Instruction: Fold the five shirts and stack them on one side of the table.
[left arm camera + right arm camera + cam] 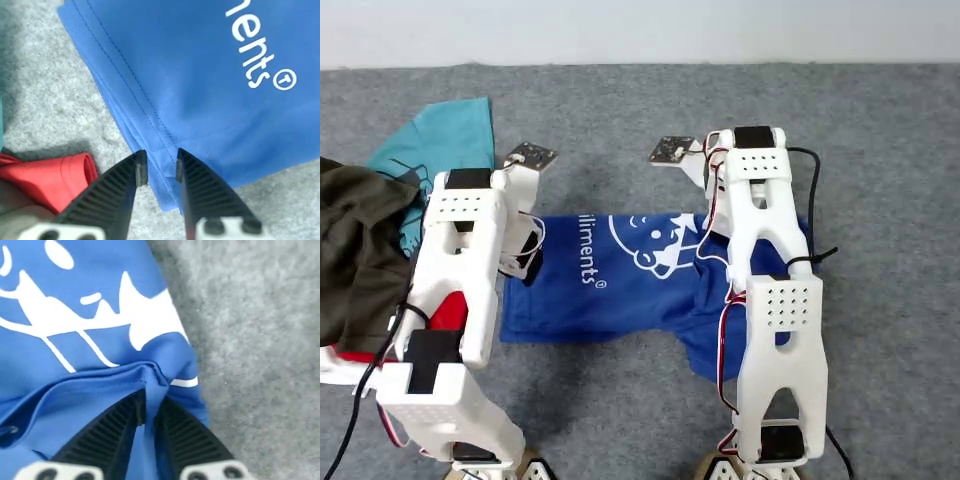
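A blue shirt (pixel 620 290) with white print lies flat on the grey table surface between the two arms. My left gripper (pixel 160 169) is down at the shirt's left hem corner (pixel 150 150). Its fingers are narrowly open, straddle the stitched edge and do not pinch it. In the high view this gripper (pixel 527 262) sits at the shirt's left edge. My right gripper (pixel 151 407) is shut on a raised ridge of the blue shirt (pixel 75 290) near the printed figure. From above, the right gripper (pixel 703 245) is at the shirt's right part.
A heap of other shirts lies at the left: a teal one (pixel 445 140), a dark olive one (pixel 355 250) and a red one (pixel 448 315). The red shirt (pixel 50 180) lies close beside the left gripper. Bare grey felt (pixel 880 150) extends to the right and back.
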Robot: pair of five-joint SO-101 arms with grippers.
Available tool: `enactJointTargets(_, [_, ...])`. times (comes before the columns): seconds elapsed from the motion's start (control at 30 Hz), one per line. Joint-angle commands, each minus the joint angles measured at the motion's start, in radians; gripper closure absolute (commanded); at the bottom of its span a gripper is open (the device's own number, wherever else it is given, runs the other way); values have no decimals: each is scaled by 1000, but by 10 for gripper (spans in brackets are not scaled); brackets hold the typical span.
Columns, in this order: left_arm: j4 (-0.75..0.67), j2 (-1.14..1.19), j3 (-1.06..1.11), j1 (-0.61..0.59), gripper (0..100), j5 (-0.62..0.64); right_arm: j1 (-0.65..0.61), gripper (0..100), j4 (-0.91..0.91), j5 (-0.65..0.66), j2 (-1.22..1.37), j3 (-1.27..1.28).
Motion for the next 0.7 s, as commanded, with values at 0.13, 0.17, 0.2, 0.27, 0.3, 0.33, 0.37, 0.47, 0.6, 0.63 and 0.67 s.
enactJointTargets(0.13, [-9,-8,2,2,889,3,-12,988,101,-17,-137,-34])
enactJointTargets(0.17, [-9,-8,2,2,889,3,-8,988,101,-34,-147,-34])
enactJointTargets(0.2, [-9,-8,2,2,889,3,-5,987,101,-49,-154,-34])
enactJointTargets(0.27, [-9,-8,4,2,889,3,-4,983,101,-68,-162,-34])
enactJointTargets(0.3, [-9,-8,4,2,889,3,-4,983,101,-69,-162,-34])
enactJointTargets(0.33, [-9,-8,4,2,889,3,-4,983,101,-71,-162,-34])
enactJointTargets(0.37, [-9,-8,4,2,889,3,-4,983,101,-78,-162,-32])
enactJointTargets(0.47, [-8,-8,4,2,889,3,-5,983,102,-101,-171,-32])
enactJointTargets(0.6, [-8,-8,4,2,889,3,-4,983,104,-106,-171,-32])
enactJointTargets(0.63, [-6,-8,4,2,889,3,-4,983,104,-112,-171,-32])
enactJointTargets(0.67, [-6,-8,4,2,889,3,-4,982,104,-132,-171,-32])
